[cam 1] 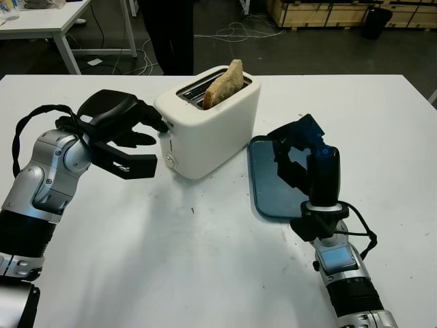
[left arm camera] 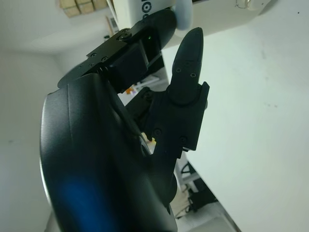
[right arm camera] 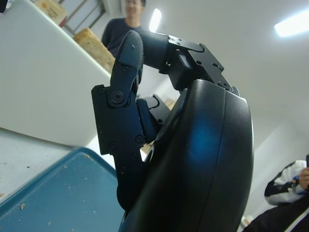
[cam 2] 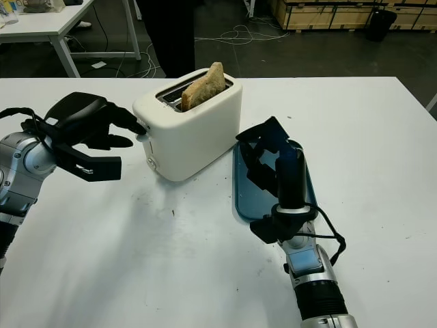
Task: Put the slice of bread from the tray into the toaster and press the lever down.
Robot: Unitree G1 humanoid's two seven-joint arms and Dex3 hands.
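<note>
Up in the toaster's [cam 1: 208,126] slot the bread [cam 1: 223,85] already stands, so I judge the lever is the step in hand. My left hand [cam 1: 126,133] sits at the toaster's lever end, holding nothing, one fingertip [cam 1: 158,124] touching near the lever; next I need a firm downward push. My right hand [cam 1: 298,152] hangs nearly closed above the tray [cam 1: 263,195], near the table's [cam 1: 205,273] middle.
</note>
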